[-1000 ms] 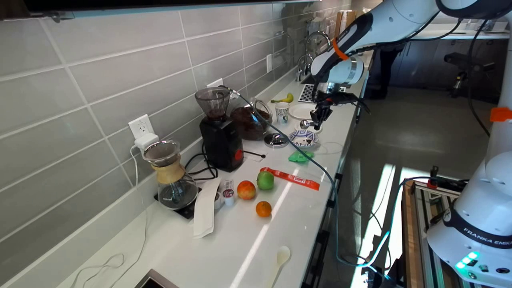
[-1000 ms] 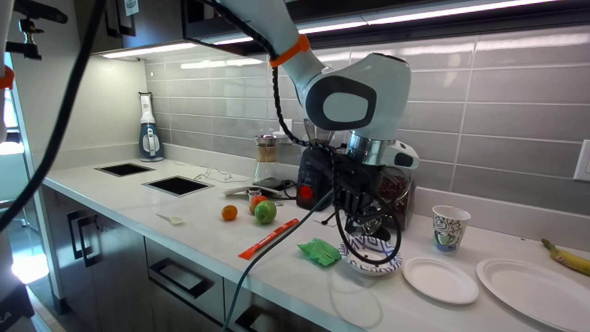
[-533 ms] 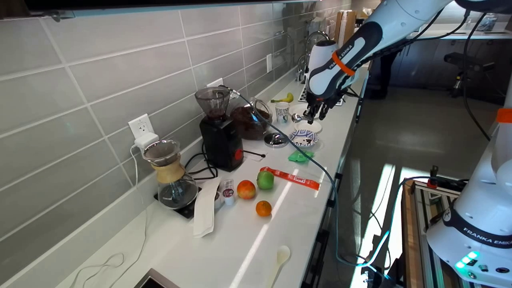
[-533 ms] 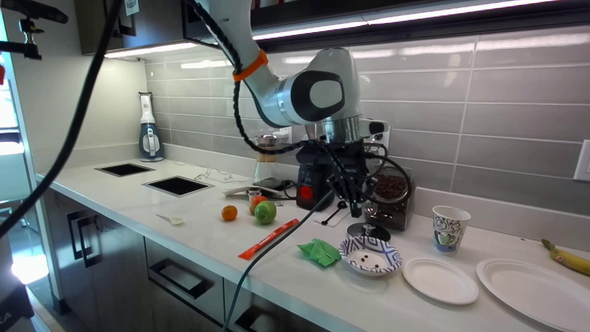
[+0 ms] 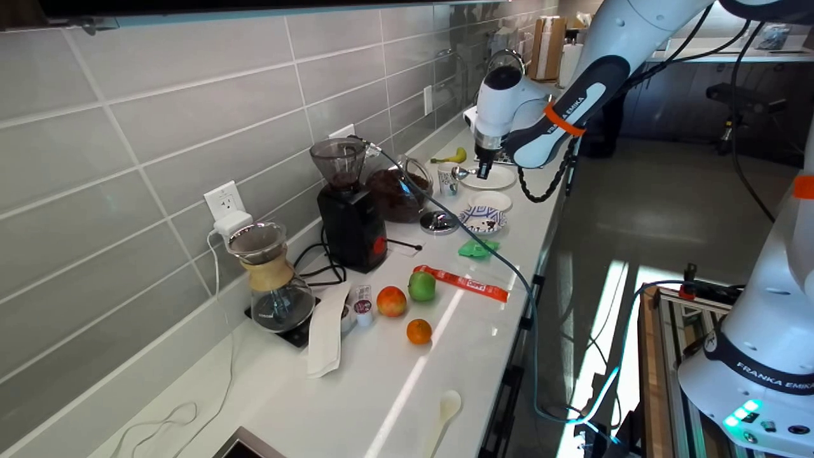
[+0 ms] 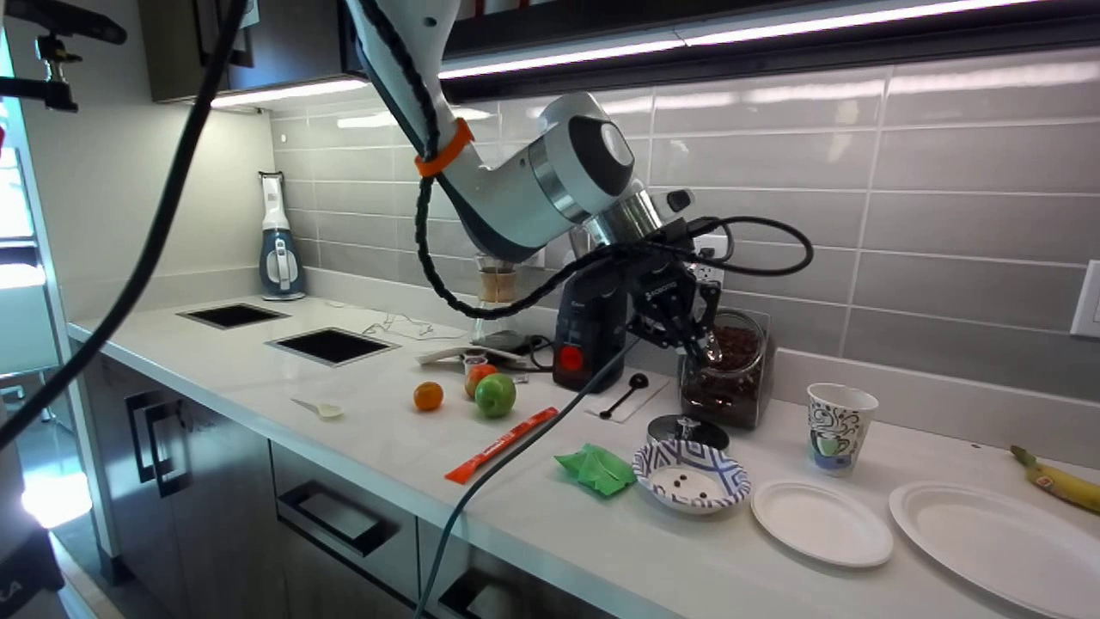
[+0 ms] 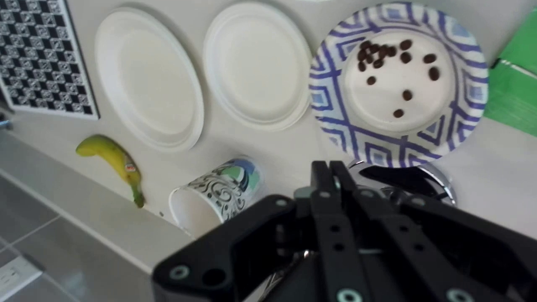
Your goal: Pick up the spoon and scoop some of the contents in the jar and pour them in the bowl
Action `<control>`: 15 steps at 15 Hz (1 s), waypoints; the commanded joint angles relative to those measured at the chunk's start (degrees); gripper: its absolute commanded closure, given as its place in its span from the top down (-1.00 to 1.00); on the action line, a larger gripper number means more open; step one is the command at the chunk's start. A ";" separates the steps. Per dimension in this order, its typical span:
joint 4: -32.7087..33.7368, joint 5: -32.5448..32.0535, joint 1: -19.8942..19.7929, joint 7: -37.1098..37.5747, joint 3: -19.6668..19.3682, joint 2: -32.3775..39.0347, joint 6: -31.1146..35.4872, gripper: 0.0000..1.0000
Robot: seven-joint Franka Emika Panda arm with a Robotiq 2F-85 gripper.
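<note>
So, over on the left of the counter (image 6: 378,378), at the far end, a blue-and-white hand vacuum (image 6: 281,249) stands upright, and coming right and nearer, there's a pale spoon (image 6: 326,411) lying flat. Next along, an orange (image 6: 427,396), then a reddish apple (image 6: 478,376) just beside a green apple (image 6: 496,396), with a red strip (image 6: 501,444) slanting across the near side. Behind, on the far side, a black grinder (image 6: 593,331), and just right of it a black scoop (image 6: 638,382). Then a green packet (image 6: 597,470), near side, and right beside it the bowl (image 7: 388,96), white with a blue pattern, dark beans (image 7: 407,95) scattered in it and bunched to one side. A shiny lid (image 6: 662,429) lies just beyond the bowl. And here I am, up above the counter: my gripper (image 7: 329,168) is clenched on a metal spoon (image 5: 459,173), its head raised well off the surface; what's in it, I can't make out. On the far side, right of the grinder, the jar (image 6: 722,400) stands, dark with more beans. Further right, a patterned paper cup (image 6: 840,421) upright, a small white plate (image 6: 822,523) and a bigger plate (image 6: 1001,546) on the near side, then a banana (image 6: 1066,487), and past those a black-and-white patterned board (image 7: 46,54).
</note>
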 commanded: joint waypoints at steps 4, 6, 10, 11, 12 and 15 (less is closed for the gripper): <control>11.02 -28.27 3.61 12.51 -4.43 7.29 1.84 -0.98; 8.34 -24.46 2.30 10.03 -2.84 4.73 0.82 -0.92; 10.40 -26.28 2.96 10.80 -3.28 6.65 0.82 -0.92; 10.42 -26.33 2.96 10.80 -3.32 6.71 0.82 -0.98; 10.88 -29.68 3.57 12.34 -4.06 7.09 1.55 -0.98; 11.33 -35.30 4.15 12.99 -4.08 7.99 2.81 -0.98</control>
